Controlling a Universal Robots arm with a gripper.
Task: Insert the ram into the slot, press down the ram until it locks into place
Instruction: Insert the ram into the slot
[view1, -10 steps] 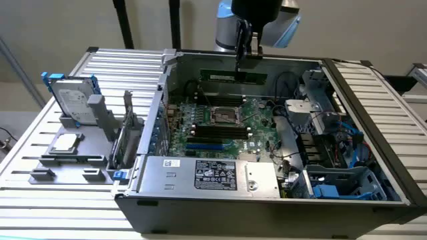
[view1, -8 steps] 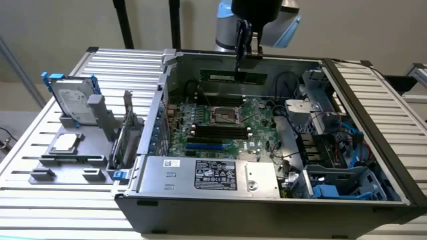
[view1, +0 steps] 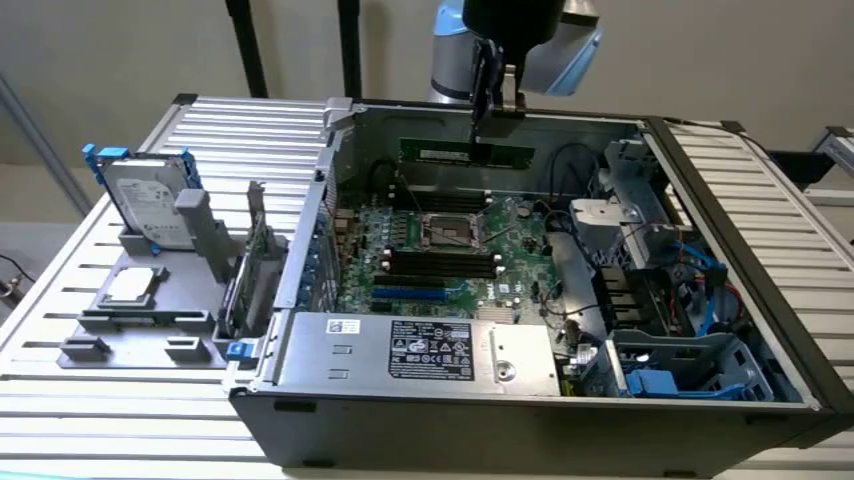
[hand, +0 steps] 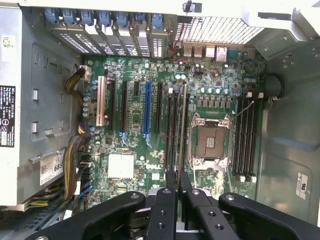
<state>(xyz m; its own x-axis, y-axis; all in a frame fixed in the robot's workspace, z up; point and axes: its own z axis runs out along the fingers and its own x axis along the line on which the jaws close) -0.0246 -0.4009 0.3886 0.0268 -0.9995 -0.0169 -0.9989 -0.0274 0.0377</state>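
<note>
The ram (view1: 467, 153), a long green stick, hangs level high over the open computer case, near its far wall. My gripper (view1: 481, 118) comes down from above and is shut on the stick's middle. In the wrist view the two black fingers (hand: 170, 192) stand close together, and the gripper (hand: 178, 181) looks straight down on the motherboard. One bank of parallel black slots (view1: 441, 265) (hand: 176, 125) lies between the processor socket (view1: 447, 230) (hand: 210, 140) and the blue slot (hand: 147, 110). A second bank (hand: 245, 135) lies on the socket's other side. The ram is well above all of them.
A silver power supply (view1: 414, 350) fills the case's near side. Cables and a blue drive cage (view1: 667, 375) crowd the exterior view's right. Outside the case, on the exterior view's left, a grey stand holds a hard drive (view1: 140, 205), an upright grey expansion card (view1: 254, 250) and a processor (view1: 131, 285).
</note>
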